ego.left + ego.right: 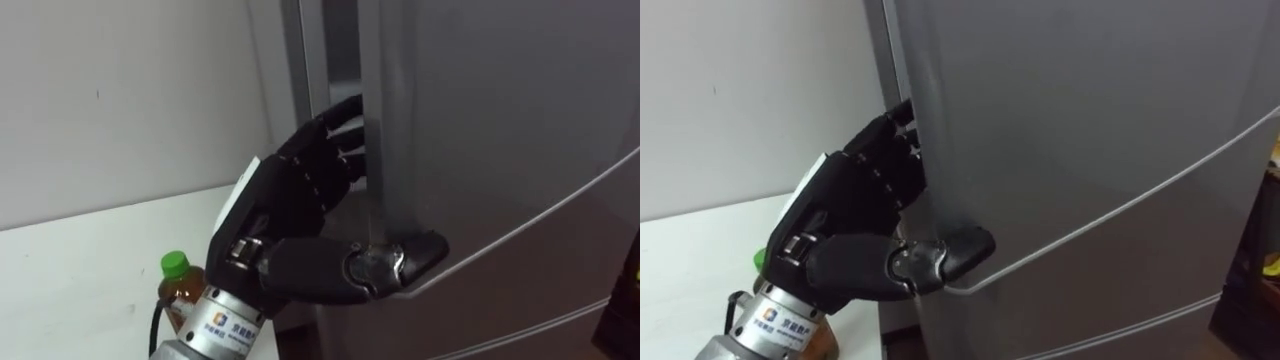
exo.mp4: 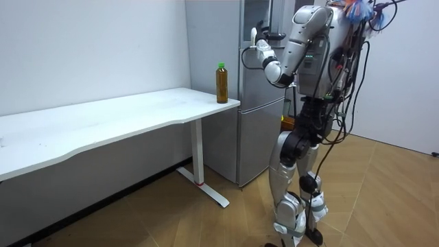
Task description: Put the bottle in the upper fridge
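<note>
A brown bottle [image 1: 180,298] with a green cap stands on the white table [image 1: 70,270], at the corner nearest the grey fridge [image 2: 255,123]. In the room view the bottle [image 2: 221,83] is upright just left of the fridge. My left hand [image 1: 300,185] is at the upper fridge door [image 1: 500,120]. Its fingers are hooked round the door's left edge and reach into a narrow dark gap there. Its thumb [image 1: 400,262] presses on the door's front. In the right eye view the left hand [image 1: 855,200] covers most of the bottle. I stand in front of the fridge.
A white wall [image 1: 120,90] runs behind the table. The lower fridge door [image 1: 540,290] lies below a curved seam. Wooden floor [image 2: 384,199] spreads around me, and something yellow [image 1: 1270,266] shows at the far right edge.
</note>
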